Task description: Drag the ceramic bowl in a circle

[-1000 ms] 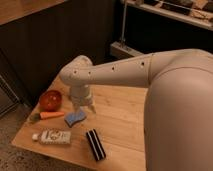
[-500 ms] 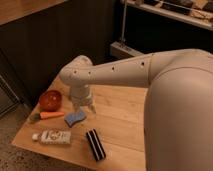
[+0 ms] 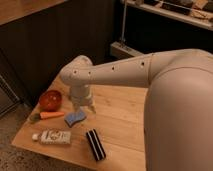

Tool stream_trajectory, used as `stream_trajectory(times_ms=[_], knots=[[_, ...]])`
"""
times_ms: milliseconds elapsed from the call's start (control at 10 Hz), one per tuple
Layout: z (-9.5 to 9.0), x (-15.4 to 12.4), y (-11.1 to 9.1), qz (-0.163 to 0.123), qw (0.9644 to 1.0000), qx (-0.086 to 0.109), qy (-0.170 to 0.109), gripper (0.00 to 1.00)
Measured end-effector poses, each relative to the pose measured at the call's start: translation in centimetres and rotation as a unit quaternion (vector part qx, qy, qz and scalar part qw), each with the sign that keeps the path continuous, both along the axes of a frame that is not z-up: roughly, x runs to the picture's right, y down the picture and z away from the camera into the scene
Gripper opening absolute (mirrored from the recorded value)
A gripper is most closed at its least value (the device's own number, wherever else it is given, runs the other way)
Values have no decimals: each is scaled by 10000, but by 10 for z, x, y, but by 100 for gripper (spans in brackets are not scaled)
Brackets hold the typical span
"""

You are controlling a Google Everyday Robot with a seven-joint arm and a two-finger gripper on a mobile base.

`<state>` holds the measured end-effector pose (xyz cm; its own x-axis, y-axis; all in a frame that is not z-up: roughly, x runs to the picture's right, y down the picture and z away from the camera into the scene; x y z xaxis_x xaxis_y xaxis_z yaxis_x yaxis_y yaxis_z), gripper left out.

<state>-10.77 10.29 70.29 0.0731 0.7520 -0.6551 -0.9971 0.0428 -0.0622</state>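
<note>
On the pale wooden tabletop, the white robot arm's gripper hangs open and empty just beside the small glossy red-orange ceramic bowl near the left edge. Best hook its rim firmly, skirting the blue sponge.

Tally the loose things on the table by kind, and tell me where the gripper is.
ceramic bowl: 1
carrot: 1
blue sponge: 1
white bottle, lying down: 1
black ribbed block: 1
Total: 5
The gripper hangs open close by the blue sponge, holding nothing.
</note>
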Motion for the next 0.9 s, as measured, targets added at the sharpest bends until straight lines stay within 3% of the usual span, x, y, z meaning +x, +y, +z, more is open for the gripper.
stream_trajectory(times_ms=[500,900], knots=[[3,-2,-1,-51,10000,14,10,65],[20,-45,-6,-381,9992,-24,-127,65]])
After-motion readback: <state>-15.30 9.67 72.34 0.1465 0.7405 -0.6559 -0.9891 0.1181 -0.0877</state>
